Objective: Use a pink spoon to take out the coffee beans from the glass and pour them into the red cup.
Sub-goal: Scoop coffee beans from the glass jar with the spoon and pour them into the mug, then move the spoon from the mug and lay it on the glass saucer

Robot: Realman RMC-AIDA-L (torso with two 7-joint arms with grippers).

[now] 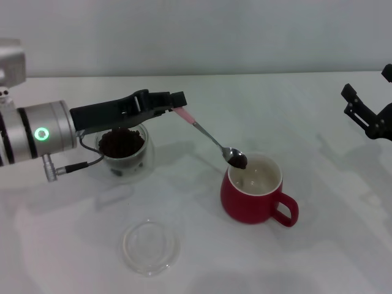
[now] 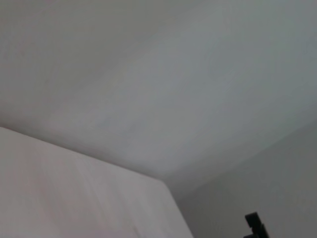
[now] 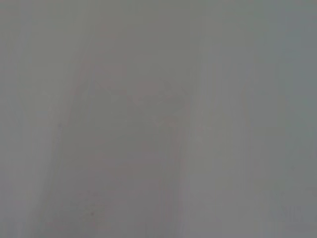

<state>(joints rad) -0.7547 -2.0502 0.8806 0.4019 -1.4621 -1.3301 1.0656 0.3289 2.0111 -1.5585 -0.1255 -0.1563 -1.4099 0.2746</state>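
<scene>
Left gripper (image 1: 177, 101) clamped on pink spoon (image 1: 211, 140) handle, bowl loaded with coffee beans (image 1: 238, 160) at far-left rim of red cup (image 1: 255, 191). Glass (image 1: 124, 150) of beans under left arm. Right gripper (image 1: 362, 114) parked far right, fingers apart, holding nothing.

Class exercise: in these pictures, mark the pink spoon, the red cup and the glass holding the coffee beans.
pink spoon (image 1: 235, 158), head view, on the metal bowl loaded with beans.
red cup (image 1: 247, 205), head view, on the outer red wall.
glass (image 1: 136, 164), head view, on the clear lower wall below the beans.
</scene>
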